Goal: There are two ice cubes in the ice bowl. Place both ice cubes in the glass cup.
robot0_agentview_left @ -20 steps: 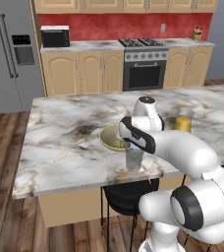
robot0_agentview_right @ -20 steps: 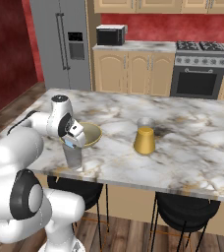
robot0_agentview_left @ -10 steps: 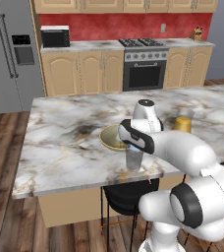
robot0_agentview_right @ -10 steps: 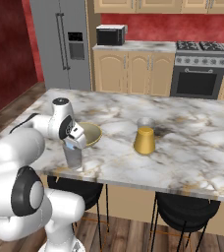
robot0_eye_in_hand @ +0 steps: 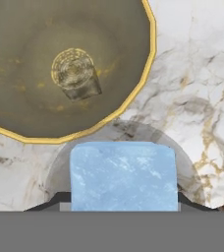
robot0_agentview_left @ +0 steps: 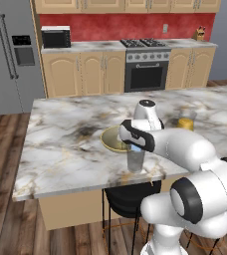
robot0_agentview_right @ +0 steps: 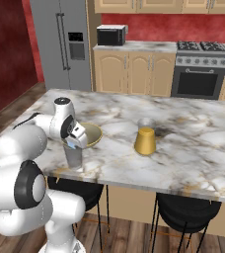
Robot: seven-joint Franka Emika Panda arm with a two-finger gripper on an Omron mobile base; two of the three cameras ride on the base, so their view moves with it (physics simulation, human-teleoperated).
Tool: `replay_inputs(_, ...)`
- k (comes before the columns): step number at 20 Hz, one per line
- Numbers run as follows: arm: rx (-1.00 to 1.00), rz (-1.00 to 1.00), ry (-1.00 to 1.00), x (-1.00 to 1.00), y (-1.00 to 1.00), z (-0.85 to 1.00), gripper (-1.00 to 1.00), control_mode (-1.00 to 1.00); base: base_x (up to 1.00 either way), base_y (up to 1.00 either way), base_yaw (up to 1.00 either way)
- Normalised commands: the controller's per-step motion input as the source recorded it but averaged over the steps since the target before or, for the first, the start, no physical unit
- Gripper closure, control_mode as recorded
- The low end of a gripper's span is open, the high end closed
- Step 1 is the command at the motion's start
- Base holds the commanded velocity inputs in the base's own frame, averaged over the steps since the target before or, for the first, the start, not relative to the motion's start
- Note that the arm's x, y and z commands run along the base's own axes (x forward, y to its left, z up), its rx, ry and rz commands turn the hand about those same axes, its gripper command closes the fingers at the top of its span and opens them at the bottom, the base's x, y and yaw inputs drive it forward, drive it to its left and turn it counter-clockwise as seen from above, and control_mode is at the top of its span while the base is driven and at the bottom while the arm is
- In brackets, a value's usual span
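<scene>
the glass cup (robot0_agentview_left: 135, 160) stands just beside the ice bowl (robot0_agentview_left: 111, 142), seemingly without touching. bare marble surface (robot0_agentview_left: 60, 149) lies open to its left; the orange-filled glass (robot0_agentview_left: 185, 121) stands well apart on the right.

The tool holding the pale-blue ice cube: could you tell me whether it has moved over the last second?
No. The tool still sits above the clear glass tumbler, beside the yellowish-tan bowl, holding the cube.
</scene>
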Motion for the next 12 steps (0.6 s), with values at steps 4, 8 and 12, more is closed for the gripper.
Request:
replay_inputs(4,0.00,0.00,0.00,0.06,0.00,-0.02,1.00,-1.00,0.00,0.00,0.00)
replay_inputs(8,0.00,0.00,0.00,0.00,0.00,-0.02,-1.00,-1.00,0.00,0.00,0.00)
replay_inputs(12,0.00,0.00,0.00,-0.02,0.00,0.06,-1.00,-1.00,0.00,0.00,0.00)
